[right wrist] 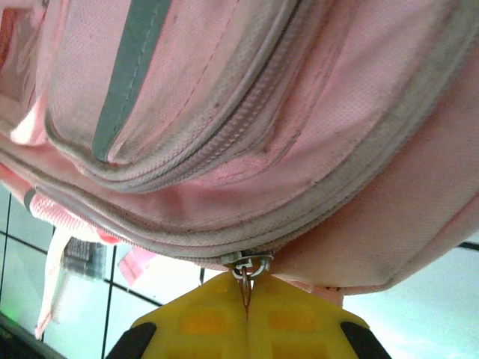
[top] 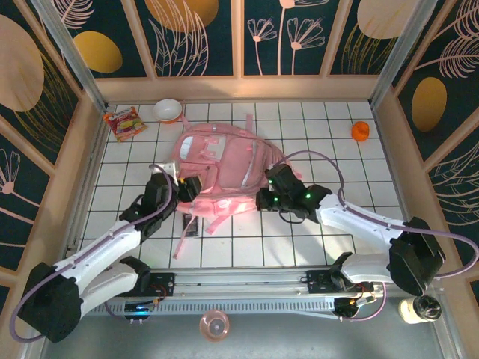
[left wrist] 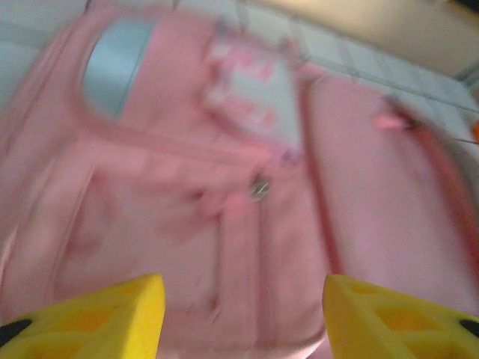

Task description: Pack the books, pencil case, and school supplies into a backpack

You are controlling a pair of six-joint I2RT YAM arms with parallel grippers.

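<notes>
The pink backpack lies flat mid-table. My right gripper is at its near right edge, shut on a small metal zipper pull on the backpack. My left gripper hovers open over the backpack's left side, its yellow fingers wide apart with nothing between them. A whitish patch with red marks lies on the backpack; it is too blurred to tell whether it is the pencil case. A small dark grey rectangular device lies by the near strap. The yellow book is out of view.
A red-and-yellow snack packet and a white bowl sit at the back left. A small orange thing is at the back right. Wooden walls ring the tiled table. Loose pink straps trail toward the near edge.
</notes>
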